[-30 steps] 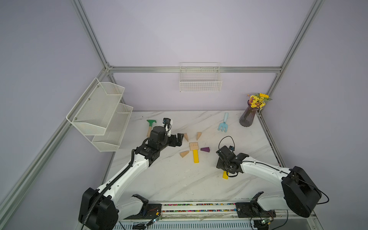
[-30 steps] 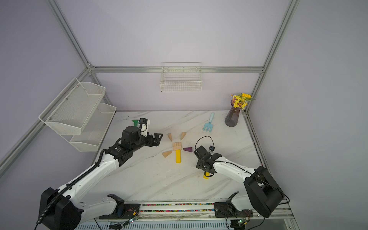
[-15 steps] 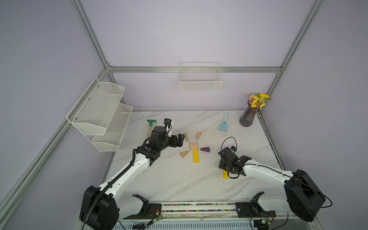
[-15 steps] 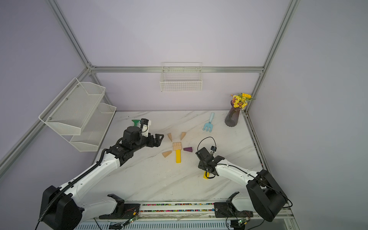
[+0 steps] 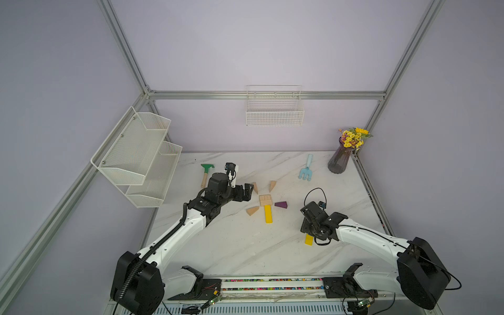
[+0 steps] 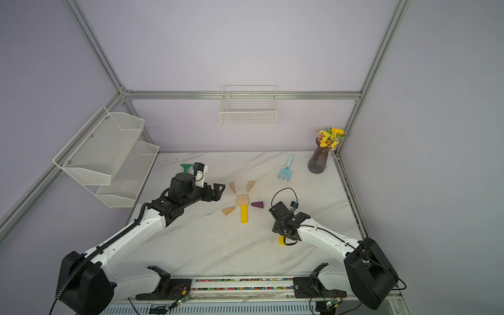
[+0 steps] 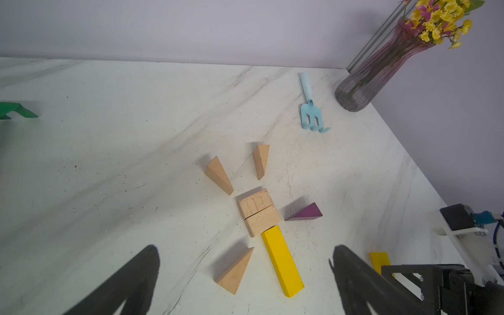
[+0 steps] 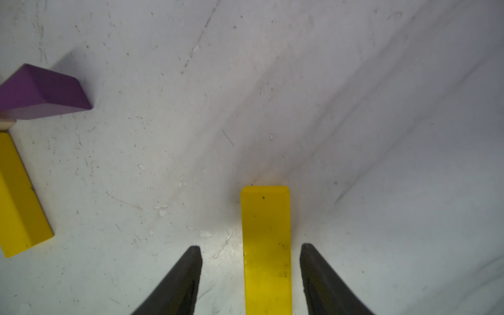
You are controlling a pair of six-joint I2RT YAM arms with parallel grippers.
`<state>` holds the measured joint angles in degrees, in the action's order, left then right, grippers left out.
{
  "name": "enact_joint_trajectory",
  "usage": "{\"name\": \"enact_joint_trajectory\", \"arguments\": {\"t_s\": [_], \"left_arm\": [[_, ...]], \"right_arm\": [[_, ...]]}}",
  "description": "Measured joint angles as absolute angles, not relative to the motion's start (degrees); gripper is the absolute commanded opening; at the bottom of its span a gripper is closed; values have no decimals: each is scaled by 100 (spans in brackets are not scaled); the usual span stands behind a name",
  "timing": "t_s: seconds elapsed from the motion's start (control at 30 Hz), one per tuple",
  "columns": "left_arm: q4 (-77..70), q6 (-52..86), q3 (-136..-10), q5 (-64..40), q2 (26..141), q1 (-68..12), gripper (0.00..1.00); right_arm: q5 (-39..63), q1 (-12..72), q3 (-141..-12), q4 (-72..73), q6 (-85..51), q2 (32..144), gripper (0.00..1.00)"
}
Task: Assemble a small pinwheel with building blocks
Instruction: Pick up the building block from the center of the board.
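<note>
Finding: the pinwheel (image 5: 265, 200) lies flat at the middle of the table (image 5: 218, 245), somewhat nearer the far edge, and no block in it has shifted over the last second. Both arms have moved, the left only slightly, the right arm's elbow drawing slightly toward the right near corner while the wrist resettled.

The right claw (image 8: 250, 246) is open and straddles the loose yellow bar (image 8: 266, 245). Table shows on both sides of the bar, with more on one side, so nothing is gripped. I judge the pick is not yet made and that the claw is off-centre on the bar.

The left claw (image 7: 244, 246) is spread wide and empty, hovering beside the pinwheel on the side toward the left edge.

Condition of parts:
- The hub (image 7: 259, 215) is two pale rectangular blocks laid side by side, bare wood with visible grain.
- Three wood wedges (image 7: 219, 176) and a matte purple wedge (image 7: 304, 212) point their thin ends inward, close to the hub but not seated against it.
- The yellow stick (image 7: 282, 261) is gloss-painted and butts against the hub's near face. It is one bar long, so I judge the loose bar is meant to extend it.

The table is marble-patterned and scuffed. A green rake (image 5: 206, 174), a blue fork (image 5: 306, 170) and a ribbed glass vase (image 5: 339, 161) stand clear along the far edge.
</note>
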<state>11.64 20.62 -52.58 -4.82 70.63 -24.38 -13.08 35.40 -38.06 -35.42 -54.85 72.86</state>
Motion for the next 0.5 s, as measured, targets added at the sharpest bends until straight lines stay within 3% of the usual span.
{"name": "enact_joint_trajectory", "arguments": {"t_s": [0.1, 0.5], "left_arm": [[1164, 2071, -5258, -493, 7091, -2438, 100], [1168, 2102, -5122, -478, 7126, -2438, 100]], "right_arm": [[-1234, 3540, -3785, -3533, -5481, 7319, 60], [-934, 3636, -3568, -3148, -5336, 7677, 36]]}}
